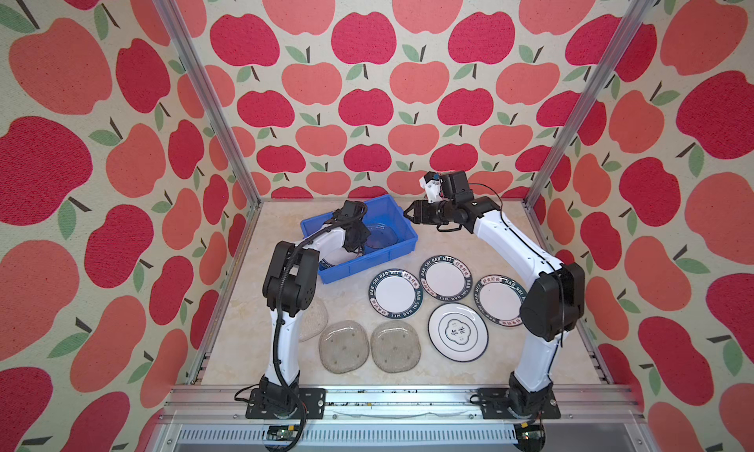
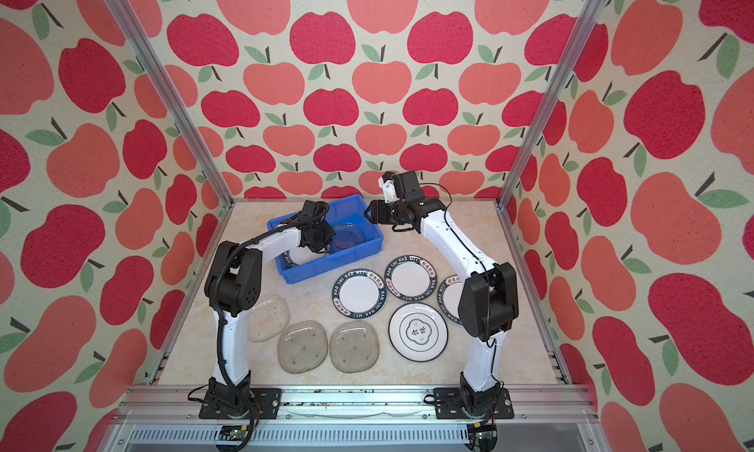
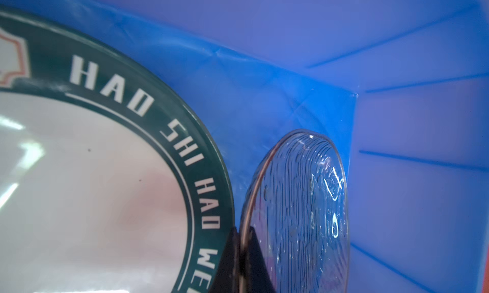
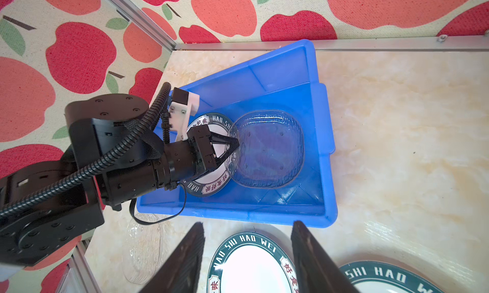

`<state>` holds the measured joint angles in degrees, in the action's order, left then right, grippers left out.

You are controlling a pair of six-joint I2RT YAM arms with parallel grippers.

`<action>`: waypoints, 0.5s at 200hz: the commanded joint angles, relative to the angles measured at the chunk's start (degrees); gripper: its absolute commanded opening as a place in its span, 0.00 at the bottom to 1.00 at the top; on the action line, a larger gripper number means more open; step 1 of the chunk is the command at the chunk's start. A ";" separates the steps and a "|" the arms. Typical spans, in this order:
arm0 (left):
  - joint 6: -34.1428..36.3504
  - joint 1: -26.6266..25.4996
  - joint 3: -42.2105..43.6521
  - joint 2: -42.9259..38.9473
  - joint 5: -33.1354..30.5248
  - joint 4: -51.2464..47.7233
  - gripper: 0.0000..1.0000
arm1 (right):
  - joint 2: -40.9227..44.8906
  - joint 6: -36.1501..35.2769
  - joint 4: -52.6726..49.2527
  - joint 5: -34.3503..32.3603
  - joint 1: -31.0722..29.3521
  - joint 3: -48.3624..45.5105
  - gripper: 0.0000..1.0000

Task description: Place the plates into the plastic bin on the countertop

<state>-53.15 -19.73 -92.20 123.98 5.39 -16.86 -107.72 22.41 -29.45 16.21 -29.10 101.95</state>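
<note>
One lettered plate [image 4: 215,119] lies in the bin [image 4: 329,125]. My left pincer [image 4: 235,145] clamps the glass plate [image 4: 267,148]; right pincer [image 4: 248,224] gapes empty.

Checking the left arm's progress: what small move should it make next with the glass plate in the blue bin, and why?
Probably open the left gripper: it pinches the rim of the clear glass plate, which seems low inside the blue bin, beside the lettered plate.

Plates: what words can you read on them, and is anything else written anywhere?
"HAO SHI HAO WEI": dark rim of the lettered plate in the blue bin, and of three round plates on the countertop.
Chinese characters in red-edged rim panels: too small to read.
Emblem on the larger white plate: characters, blurred.
</note>
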 commanded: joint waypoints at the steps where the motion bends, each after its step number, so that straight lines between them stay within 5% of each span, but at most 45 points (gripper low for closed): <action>1: -0.93 0.21 -2.03 0.56 0.79 2.00 0.00 | 0.98 -0.35 0.54 1.41 0.38 0.13 0.56; 100: 0.94 -0.05 -8.87 6.45 4.16 -2.47 0.00 | -1.34 0.09 0.19 1.83 0.41 2.62 0.56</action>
<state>-52.99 -19.73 -98.67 128.62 8.08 -17.21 -108.03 22.44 -29.41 16.62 -29.10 102.13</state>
